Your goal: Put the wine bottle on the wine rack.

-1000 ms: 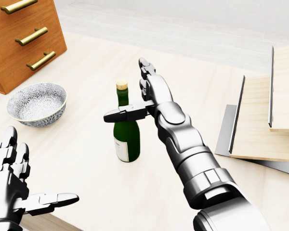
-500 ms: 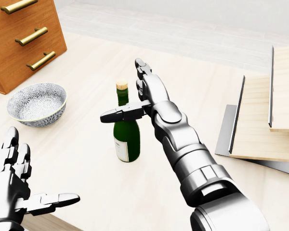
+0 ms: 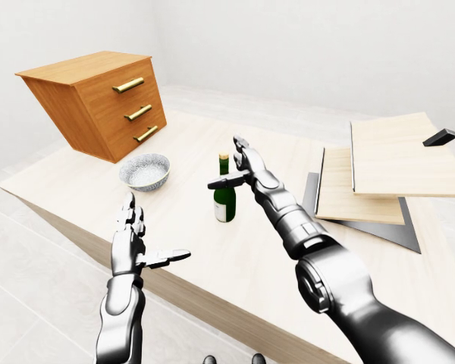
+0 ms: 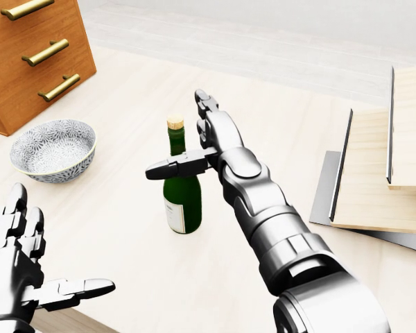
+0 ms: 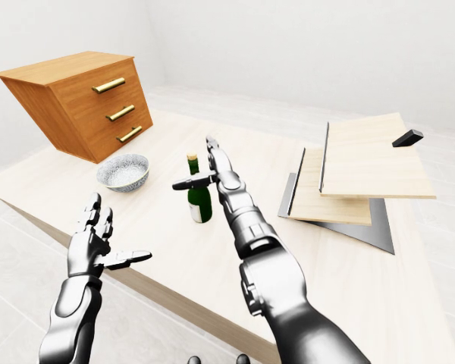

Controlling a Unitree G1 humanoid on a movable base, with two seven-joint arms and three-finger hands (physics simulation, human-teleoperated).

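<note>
The right hand [image 4: 194,142] is edging leftward in the head view compared with a second ago, its thumb now crossing in front of the bottle's shoulder while the other fingers [image 4: 205,114] are standing up beside the neck, on its right. The fingers are spread, not closing on anything; whether the thumb is touching the glass cannot be told. This is read as the approach to a grasp nearing its end, with the grip itself not yet made.

The wine bottle [image 4: 182,198] is standing upright on the pale surface [image 4: 125,229], unmoved, well apart from the wine rack [image 3: 379,171] (the slanted stack of wooden boards at the right of the eye views). The left hand [image 4: 17,274] is hovering at the near edge, fingers splayed and holding nothing, its position barely altering.

Count: one bottle, one rack, one patterned bowl [image 4: 53,148], one chest of drawers [image 3: 98,102] with three brass handles, one small dark block [image 3: 440,137] on the rack's top board, two hands.
</note>
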